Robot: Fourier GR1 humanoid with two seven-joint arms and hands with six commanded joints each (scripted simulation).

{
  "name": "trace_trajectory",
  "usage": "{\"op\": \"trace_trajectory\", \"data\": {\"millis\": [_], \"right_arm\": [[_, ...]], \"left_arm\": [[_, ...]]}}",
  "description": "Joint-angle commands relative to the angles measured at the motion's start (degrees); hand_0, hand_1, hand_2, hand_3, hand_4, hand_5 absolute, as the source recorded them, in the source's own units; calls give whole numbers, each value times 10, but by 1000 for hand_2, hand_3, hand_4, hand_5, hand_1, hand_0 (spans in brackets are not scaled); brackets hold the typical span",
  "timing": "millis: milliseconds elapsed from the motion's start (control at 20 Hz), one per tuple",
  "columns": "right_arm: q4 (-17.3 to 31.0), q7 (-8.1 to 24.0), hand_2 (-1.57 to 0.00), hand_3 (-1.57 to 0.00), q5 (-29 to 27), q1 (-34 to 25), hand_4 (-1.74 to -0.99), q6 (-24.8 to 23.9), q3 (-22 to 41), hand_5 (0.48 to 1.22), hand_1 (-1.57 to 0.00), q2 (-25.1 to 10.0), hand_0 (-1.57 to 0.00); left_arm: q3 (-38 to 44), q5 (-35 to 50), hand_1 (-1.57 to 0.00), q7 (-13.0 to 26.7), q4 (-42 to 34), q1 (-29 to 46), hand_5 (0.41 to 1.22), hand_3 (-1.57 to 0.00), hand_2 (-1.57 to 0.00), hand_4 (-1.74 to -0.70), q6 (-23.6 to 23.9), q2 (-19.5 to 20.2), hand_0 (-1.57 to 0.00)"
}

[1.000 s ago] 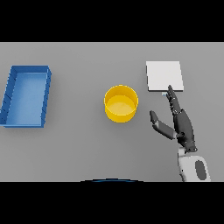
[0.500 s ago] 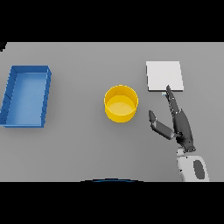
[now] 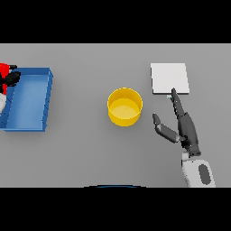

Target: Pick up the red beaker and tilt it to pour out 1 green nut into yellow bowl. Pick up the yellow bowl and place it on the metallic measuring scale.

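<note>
Red beaker sat at the far left edge over the blue tray, the left hand curled round it. Yellow bowl stood mid-table, just left of the right hand, whose fingers were straight, fingertips touching the near edge of the metallic scale

Text on yellow bowl: none readable, plain surface.
Text on metallic measuring scale: none; blank pale plate, no digits or display seen.
Text on blue tray: none, no label.
Text on red beaker: none visible at the view's left edge.
Text on tabletop: none, no signs or numbers.
</note>
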Motion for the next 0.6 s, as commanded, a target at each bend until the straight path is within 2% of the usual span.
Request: {"op": "trace_trajectory", "data": {"millis": [0,50,100,150,200,300,400,550], "right_arm": [[-5,-2,1,1,2,4,-1168,1,3,679,1,-1,1],[-5,-7,1,1,-2,4,-1165,4,0,678,1,-5,1],[-5,3,1,1,0,-4,-1165,0,-1,675,1,-4,1],[-8,2,1,1,3,1,-1163,0,1,671,1,-5,1],[-6,2,1,1,8,3,-1159,-2,6,669,1,0,1],[-2,-4,1,1,4,2,-1162,2,2,671,1,-5,1],[-2,-7,1,1,-1,1,-1151,2,-1,677,1,-6,1],[-13,-5,1,1,2,6,-1148,5,5,688,1,-6,1]], "left_arm": [[-11,7,-1571,17,-23,7,955,-1366,-1571,-1735,-8,9,-1571],[-20,17,-1571,19,-44,17,888,-1407,-1571,-1661,-19,22,-1571],[-24,28,-1571,6,-65,30,827,-1368,-1571,-1493,-27,31,-1571],[-35,25,-1545,-4,-87,35,774,-1238,-1489,-1311,-50,45,-1571],[-37,28,-1380,-20,-106,43,740,-1098,-1311,-1155,-72,62,-1495],[-32,56,-883,-46,-129,64,697,-707,-839,-933,-121,75,-1003],[-32,66,-565,-40,-135,66,667,-452,-536,-823,-146,85,-641],[-55,31,-289,-36,-110,49,647,-231,-274,-750,-157,81,-328]]}}
